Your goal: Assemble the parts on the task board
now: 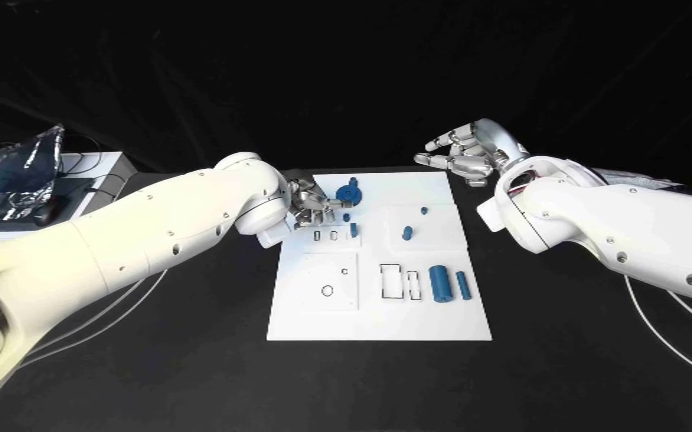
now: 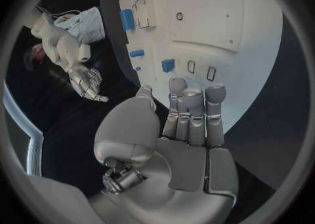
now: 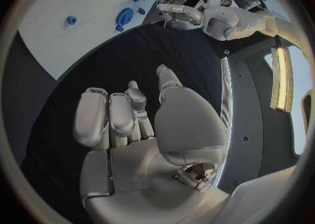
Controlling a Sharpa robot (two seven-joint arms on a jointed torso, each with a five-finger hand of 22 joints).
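- The silver left hand (image 1: pixel 307 202) hovers at the white rectangular task board's (image 1: pixel 378 307) nine-to-ten o'clock edge. In the left wrist view its fingers (image 2: pixel 190 109) lie straight and side by side, thumb apart, gripping nothing; the tips sit above the board near a small blue block part (image 2: pixel 168 65).
- The silver right hand (image 1: pixel 464 160) sits off the board at about one o'clock, above the black table (image 1: pixel 173 372). In its own wrist view the fingers (image 3: pixel 112 116) are half curled with the thumb raised, palm empty, touching nothing.
- On the board: a round blue gear-like part (image 1: pixel 348 192) at eleven o'clock, a small blue peg (image 1: pixel 408 232) near the centre, a thick blue cylinder (image 1: pixel 440 283) and a thinner blue cylinder (image 1: pixel 463 285) at four o'clock, beside rectangular outlined slots (image 1: pixel 392 281).
- The left arm's white wrist covers part of the board's upper left edge; whether the fingertips touch the board cannot be told.
- A dark bundle of gear (image 1: pixel 36 177) at nine o'clock is cut off by the frame edge and hard to make out.
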